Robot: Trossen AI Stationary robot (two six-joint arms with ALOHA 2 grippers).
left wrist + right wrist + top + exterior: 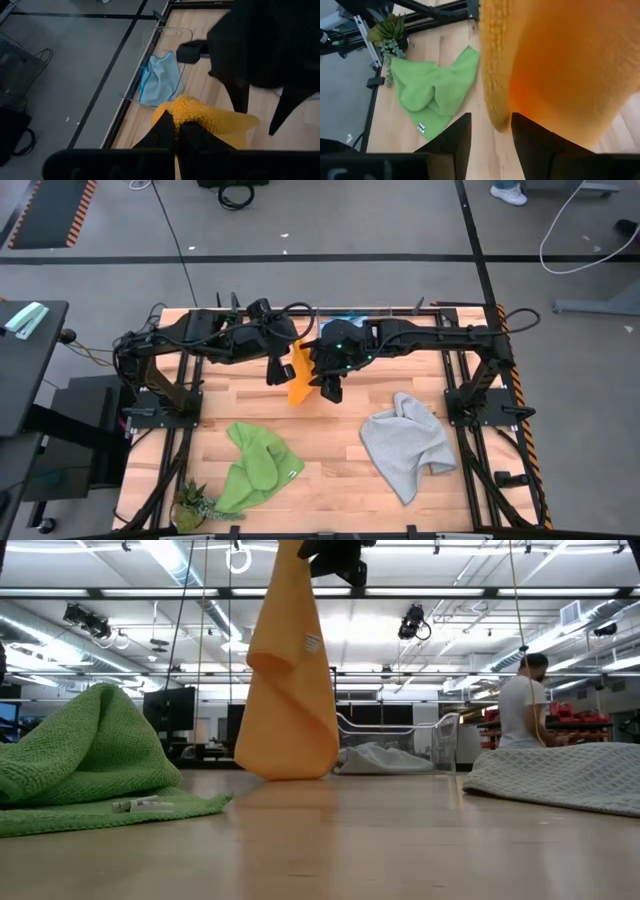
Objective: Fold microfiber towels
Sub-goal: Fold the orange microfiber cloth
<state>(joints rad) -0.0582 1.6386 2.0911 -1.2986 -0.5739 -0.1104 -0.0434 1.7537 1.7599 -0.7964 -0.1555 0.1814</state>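
At frame centre, the left tool (176,134) pinches the hanging yellow-orange towel (300,368) while the right tool (490,131) hovers open beside it

A towel (299,373) hangs between the two claws; another towel (258,468) lies left, a third (405,445) right, on the desk (335,480).

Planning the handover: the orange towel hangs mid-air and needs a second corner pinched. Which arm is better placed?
Right. The left tool already pinches the orange towel; the right tool is open beside the hanging cloth, free to grab.
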